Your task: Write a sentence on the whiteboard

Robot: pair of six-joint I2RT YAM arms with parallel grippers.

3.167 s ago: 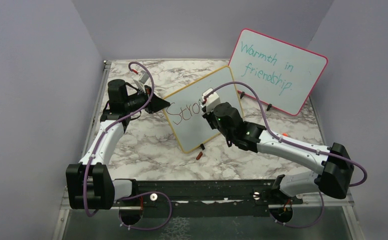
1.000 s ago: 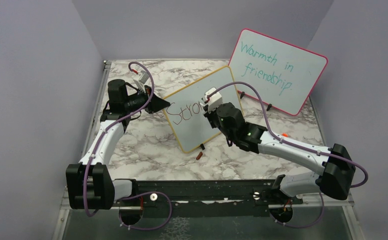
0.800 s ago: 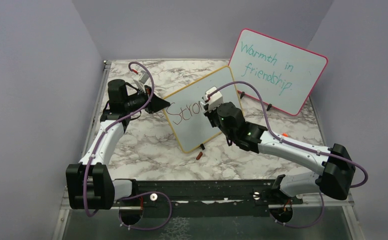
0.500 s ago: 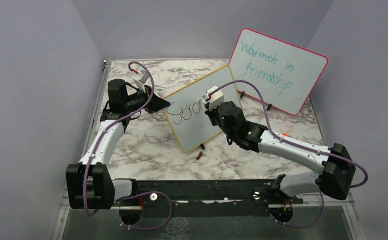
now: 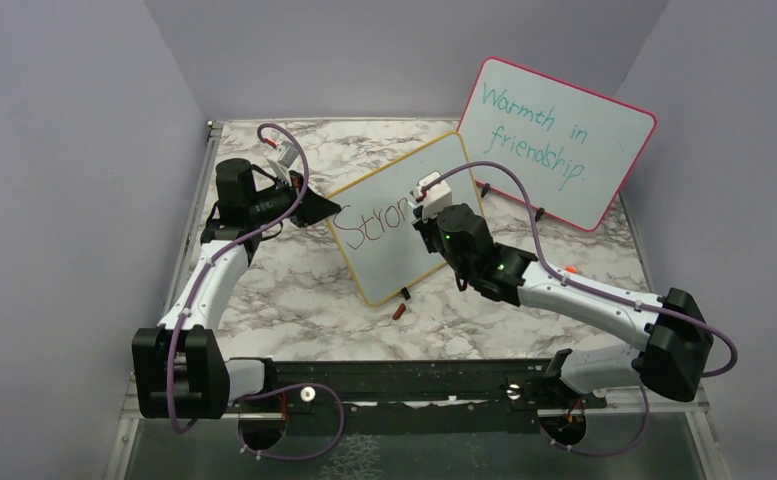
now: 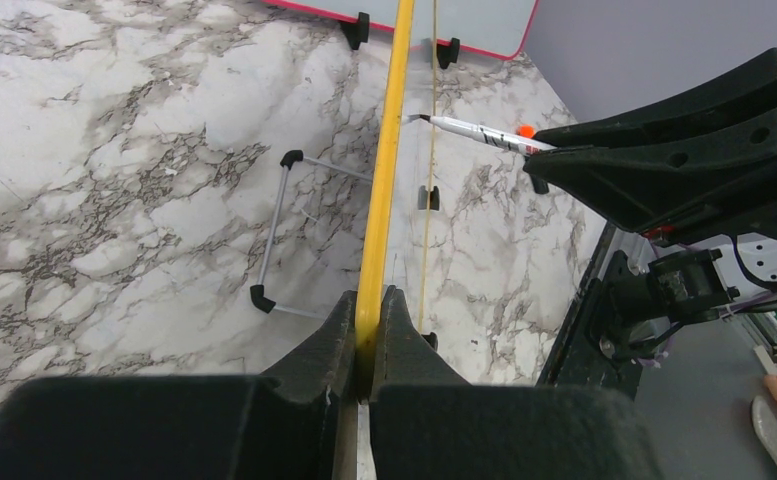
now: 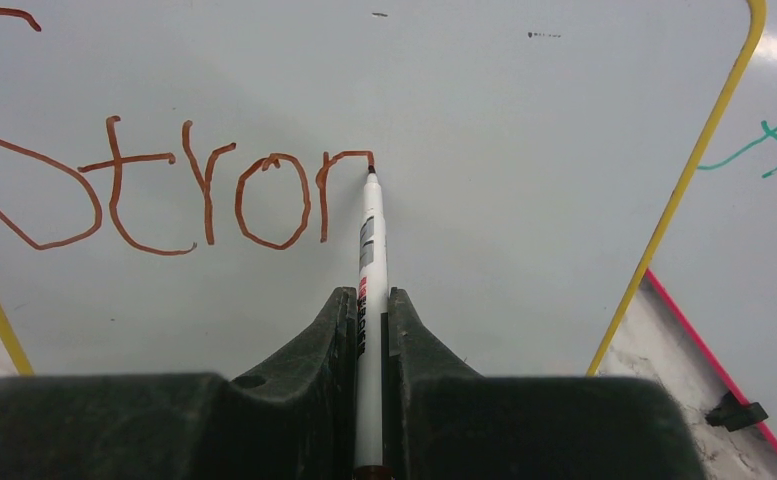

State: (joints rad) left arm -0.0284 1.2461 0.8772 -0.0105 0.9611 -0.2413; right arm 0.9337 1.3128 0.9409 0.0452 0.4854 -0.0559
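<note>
The yellow-framed whiteboard (image 5: 404,235) stands tilted mid-table; it fills the right wrist view (image 7: 524,200) and shows edge-on in the left wrist view (image 6: 386,170). My left gripper (image 5: 316,211) (image 6: 368,305) is shut on the board's left frame edge. My right gripper (image 5: 426,212) (image 7: 369,305) is shut on a white marker (image 7: 369,250), its tip touching the board at the top of the last stroke. The sentence (image 7: 179,195) reads "Stron" in red-brown, the n unfinished. The marker also shows in the left wrist view (image 6: 474,131).
The pink-framed board (image 5: 554,140) with teal "Warmth in friendship." stands at the back right. A red-brown marker cap (image 5: 398,312) lies on the marble table (image 5: 294,290) in front of the whiteboard. The whiteboard's wire stand (image 6: 279,225) rests behind it.
My right gripper has moved the marker rightward along the board, adding the "n" after "Stro". The left arm and board have not moved.
</note>
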